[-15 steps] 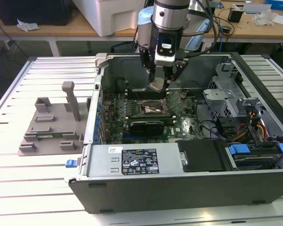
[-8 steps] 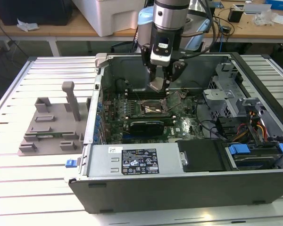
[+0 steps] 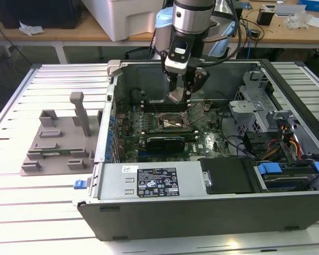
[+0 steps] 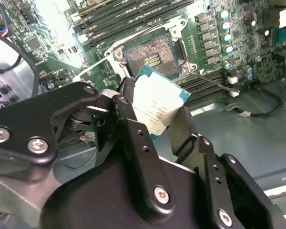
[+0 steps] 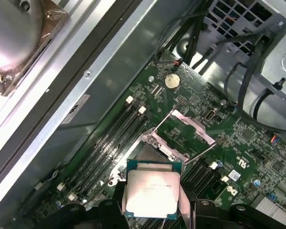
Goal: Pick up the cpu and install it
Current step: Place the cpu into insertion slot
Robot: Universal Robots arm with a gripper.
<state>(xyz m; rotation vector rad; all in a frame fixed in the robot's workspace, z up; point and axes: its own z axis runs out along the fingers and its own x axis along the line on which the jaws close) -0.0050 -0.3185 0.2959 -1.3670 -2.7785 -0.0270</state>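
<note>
The cpu (image 3: 177,96) is a flat square chip with a silver top and a thin green rim. My gripper (image 3: 179,94) is shut on it, holding it by two opposite edges inside the open computer case (image 3: 202,210). In the second wrist view the cpu (image 4: 155,102) hangs tilted just above the open black socket (image 4: 152,59), between the black fingers (image 4: 128,95). In the first wrist view the cpu (image 5: 150,188) covers part of the socket (image 5: 148,153), whose metal load plate (image 5: 188,131) is swung open. The socket (image 3: 173,123) lies directly below the gripper.
A black expansion card (image 3: 167,142) lies just in front of the socket, and memory slots (image 5: 114,138) run beside it. The power supply (image 3: 154,180) lines the case front, with a drive cage (image 3: 255,106) and cables at the exterior view's right. A grey fixture (image 3: 58,143) stands on the table (image 3: 21,212).
</note>
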